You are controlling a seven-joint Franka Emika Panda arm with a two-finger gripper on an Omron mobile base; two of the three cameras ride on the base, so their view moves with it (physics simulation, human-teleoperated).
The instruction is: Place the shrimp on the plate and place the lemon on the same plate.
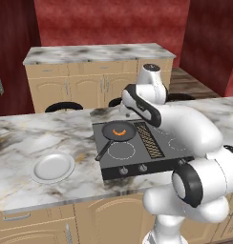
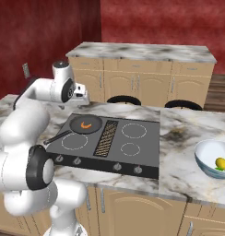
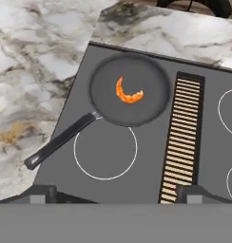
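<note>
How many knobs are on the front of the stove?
4, as the right base view shows: two at the left and two at the right. In the left base view, the arm may hide some.

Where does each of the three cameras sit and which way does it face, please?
Left base view: behind the arm's left, looking forward and down at the stove, frying pan and plate; the arm rises lower right.
Right base view: behind the arm's right, on the stove and the bowl with the lemon; the arm rises lower left.
Hand view: on the hand, facing down on the shrimp in the pan; claw tips at bottom.
Shared: pan with shrimp.
</note>
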